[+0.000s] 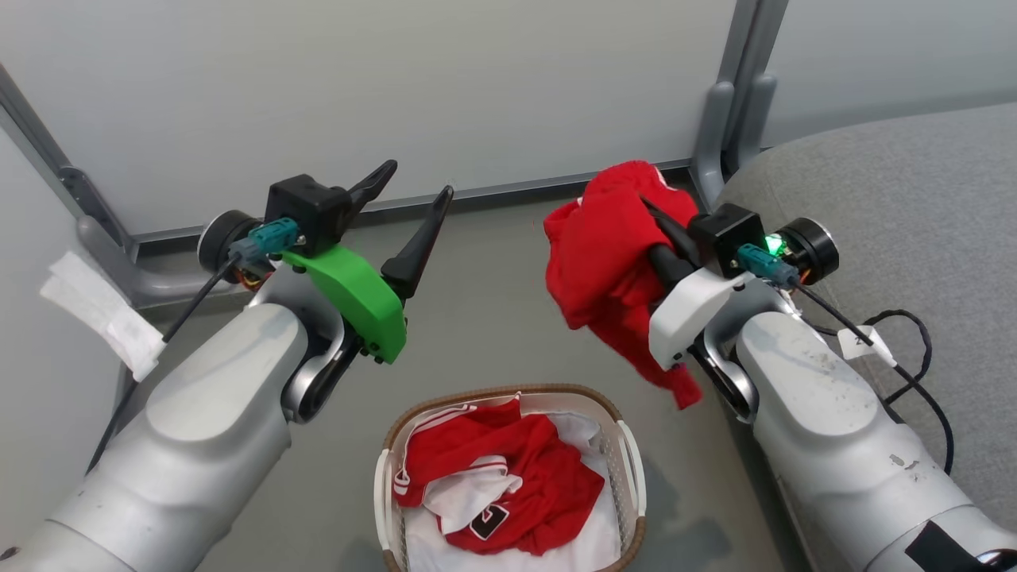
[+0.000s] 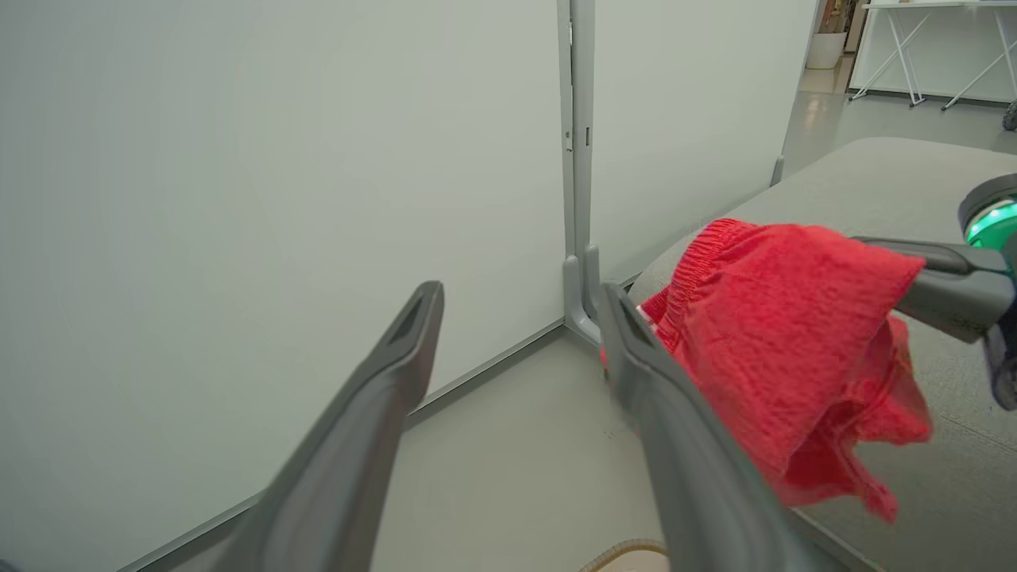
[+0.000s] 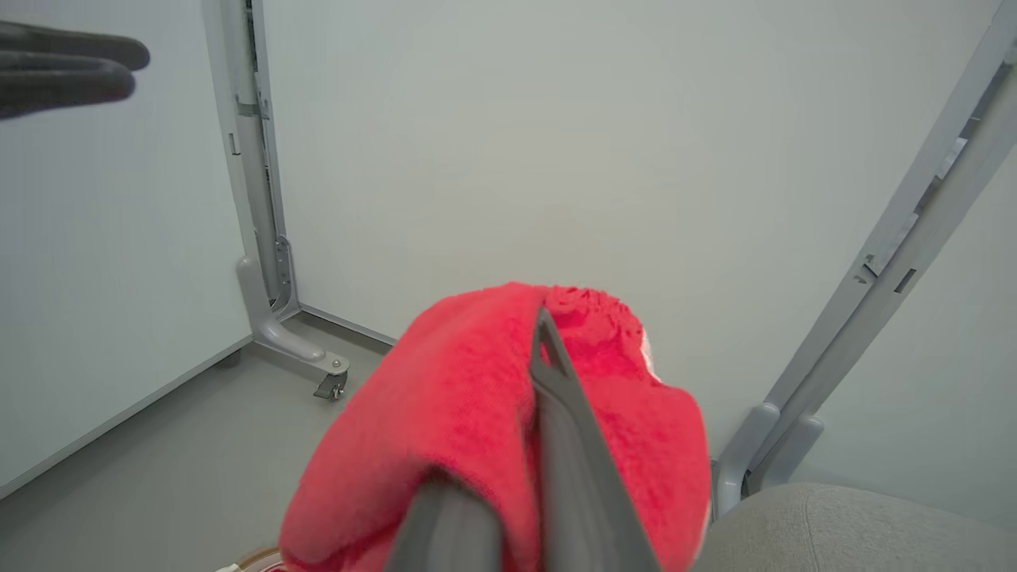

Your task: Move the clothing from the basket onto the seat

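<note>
My right gripper [image 1: 655, 230] clamps a red jersey [image 1: 604, 254] aloft, left of the seat [image 1: 898, 199]; left gripper [image 1: 421, 176] fingers gape apart, empty.

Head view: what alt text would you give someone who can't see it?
The right fingers hold a red jersey in the air beside the grey seat. The left fingers are open and empty; more red clothing lies in the basket.

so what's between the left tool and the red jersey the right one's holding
nothing solid: the head view shows bare grey floor in the gap between the open left tool and the held red jersey
</note>
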`<state>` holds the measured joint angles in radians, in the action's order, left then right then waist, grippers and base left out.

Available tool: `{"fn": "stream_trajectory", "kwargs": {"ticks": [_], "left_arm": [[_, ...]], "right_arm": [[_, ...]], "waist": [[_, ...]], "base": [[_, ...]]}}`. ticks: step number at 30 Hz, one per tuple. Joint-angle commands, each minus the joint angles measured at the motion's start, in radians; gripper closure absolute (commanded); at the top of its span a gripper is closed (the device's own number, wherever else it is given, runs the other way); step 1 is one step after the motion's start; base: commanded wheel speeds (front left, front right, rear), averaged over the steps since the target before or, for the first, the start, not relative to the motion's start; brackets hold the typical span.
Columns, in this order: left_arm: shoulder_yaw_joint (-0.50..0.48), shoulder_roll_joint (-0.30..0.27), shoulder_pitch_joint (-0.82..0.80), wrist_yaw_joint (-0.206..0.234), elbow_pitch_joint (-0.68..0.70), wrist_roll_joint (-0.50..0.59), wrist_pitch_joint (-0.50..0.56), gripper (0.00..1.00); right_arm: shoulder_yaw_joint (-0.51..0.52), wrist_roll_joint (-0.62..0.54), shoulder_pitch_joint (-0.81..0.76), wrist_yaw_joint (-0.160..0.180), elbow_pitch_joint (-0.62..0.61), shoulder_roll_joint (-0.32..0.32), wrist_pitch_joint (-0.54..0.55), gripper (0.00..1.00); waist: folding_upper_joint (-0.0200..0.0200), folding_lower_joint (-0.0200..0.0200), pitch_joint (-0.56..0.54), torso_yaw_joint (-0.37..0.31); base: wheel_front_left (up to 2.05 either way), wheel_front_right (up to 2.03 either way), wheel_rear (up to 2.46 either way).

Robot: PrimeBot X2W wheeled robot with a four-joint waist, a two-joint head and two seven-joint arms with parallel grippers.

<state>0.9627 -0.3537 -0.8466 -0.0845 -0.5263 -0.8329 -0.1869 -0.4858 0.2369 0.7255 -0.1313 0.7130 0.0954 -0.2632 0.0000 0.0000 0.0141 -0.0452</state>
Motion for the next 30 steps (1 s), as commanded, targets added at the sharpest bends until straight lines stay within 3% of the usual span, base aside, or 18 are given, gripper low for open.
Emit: {"fn": "stream_trajectory", "kwargs": {"ticks": [1,14,30], "left_arm": [[-0.002,-0.003,0.028,-0.001,-0.004,-0.007,-0.010,0.00],[0.023,0.056,0.209,-0.004,0.036,-0.016,-0.071,0.00],[-0.005,0.136,0.325,-0.017,0.069,0.100,-0.079,0.00]], "right_arm": [[0.014,-0.010,-0.018,0.001,-0.006,0.006,-0.002,1.00],[0.192,-0.074,-0.099,0.001,-0.052,0.034,-0.002,1.00],[0.337,-0.129,-0.236,0.001,-0.168,0.045,-0.002,1.00]], "waist": [[0.0000,0.0000,0.003,-0.001],[0.0000,0.0000,0.026,-0.030],[0.0000,0.0000,0.057,-0.091]], "base": [[0.00,0.00,0.00],[0.00,0.00,0.00],[0.00,0.00,0.00]]}}
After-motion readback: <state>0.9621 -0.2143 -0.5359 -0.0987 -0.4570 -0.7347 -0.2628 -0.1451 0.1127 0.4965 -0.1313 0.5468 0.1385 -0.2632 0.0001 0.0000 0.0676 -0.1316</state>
